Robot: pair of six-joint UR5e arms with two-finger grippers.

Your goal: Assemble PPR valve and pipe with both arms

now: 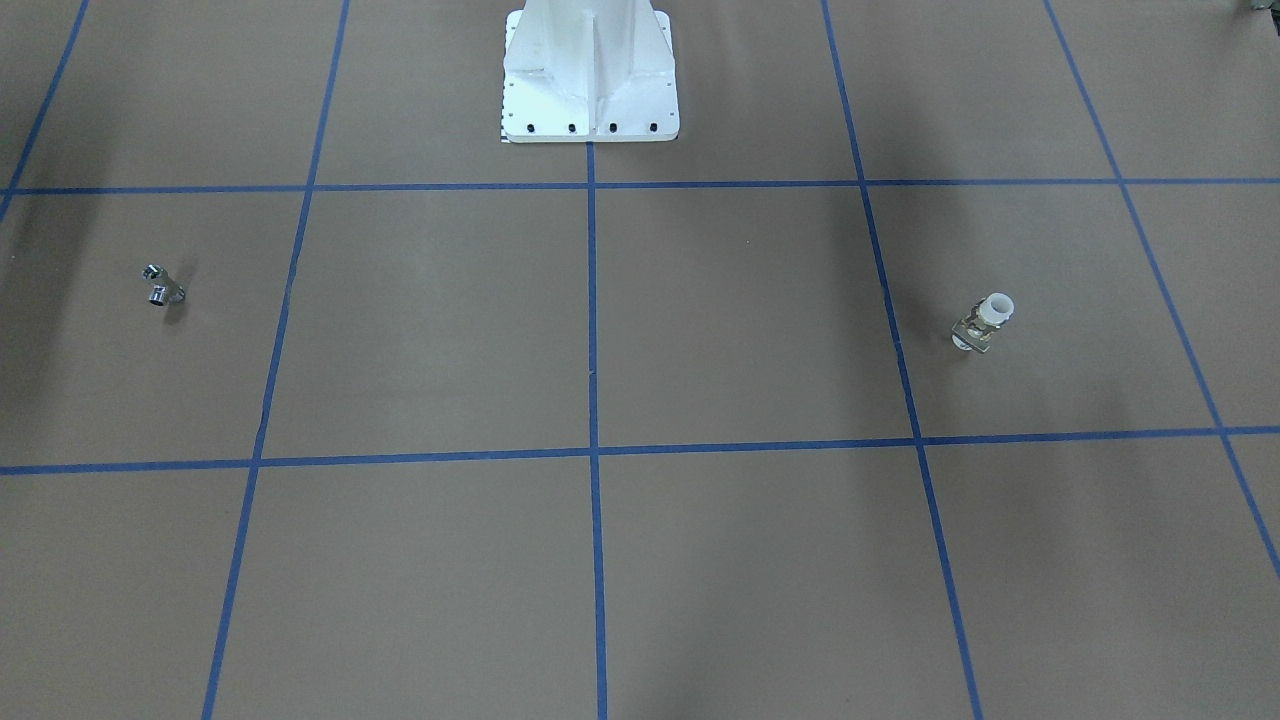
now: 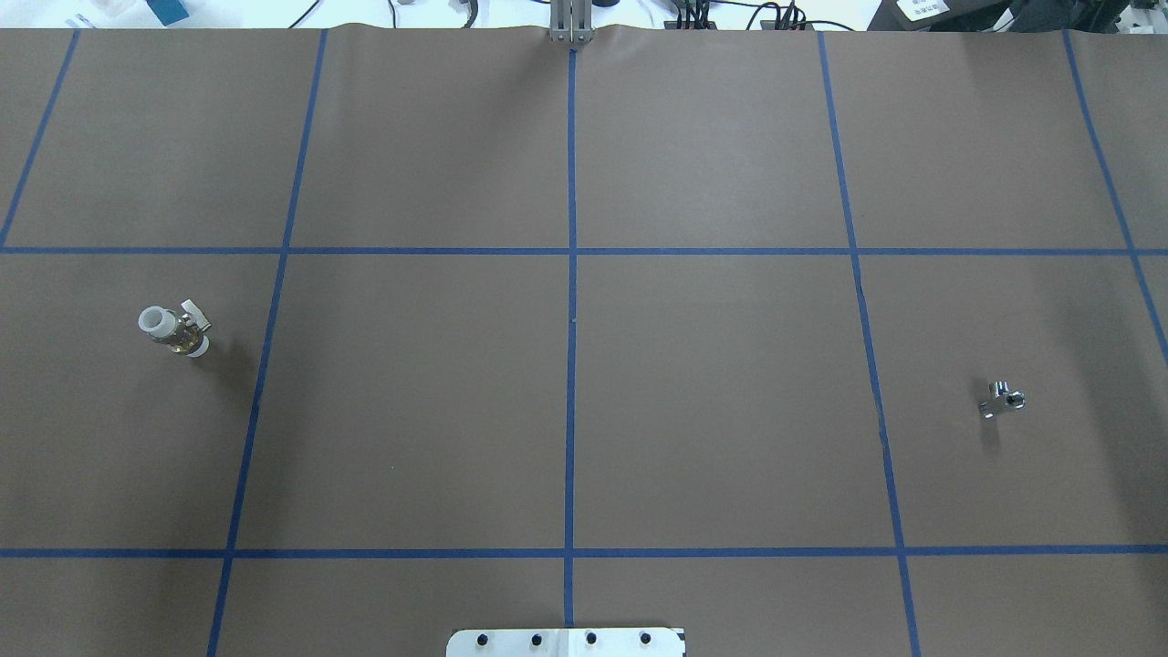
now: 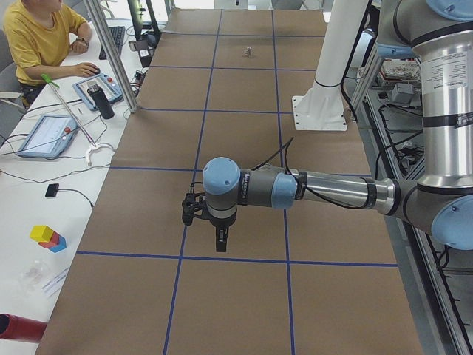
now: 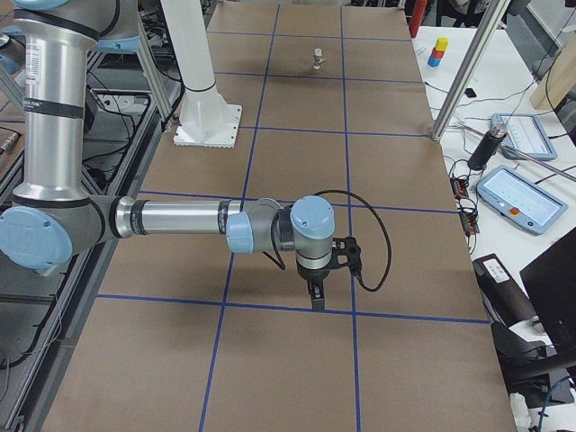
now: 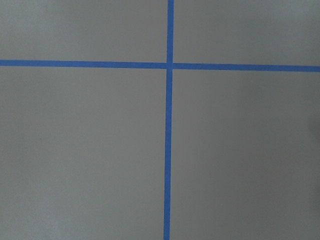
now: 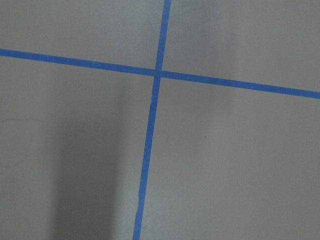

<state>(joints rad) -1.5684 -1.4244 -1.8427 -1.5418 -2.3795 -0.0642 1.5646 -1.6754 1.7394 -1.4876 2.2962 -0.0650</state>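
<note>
The PPR valve (image 1: 985, 322), with white collar and brass body, lies on the brown table on my left side; it also shows in the overhead view (image 2: 173, 328) and far off in the exterior right view (image 4: 317, 58). The chrome pipe (image 1: 162, 286) lies on my right side, also in the overhead view (image 2: 1002, 400) and far off in the exterior left view (image 3: 248, 52). My left gripper (image 3: 220, 240) and right gripper (image 4: 315, 295) hang above the table, away from both parts. They show only in the side views, so I cannot tell whether they are open or shut. The wrist views show only paper and tape.
The white pedestal base (image 1: 590, 80) stands at the table's robot side. Blue tape lines (image 2: 571, 274) grid the brown paper. An operator (image 3: 37, 44), tablets and an aluminium post (image 3: 111, 52) stand along the far edge.
</note>
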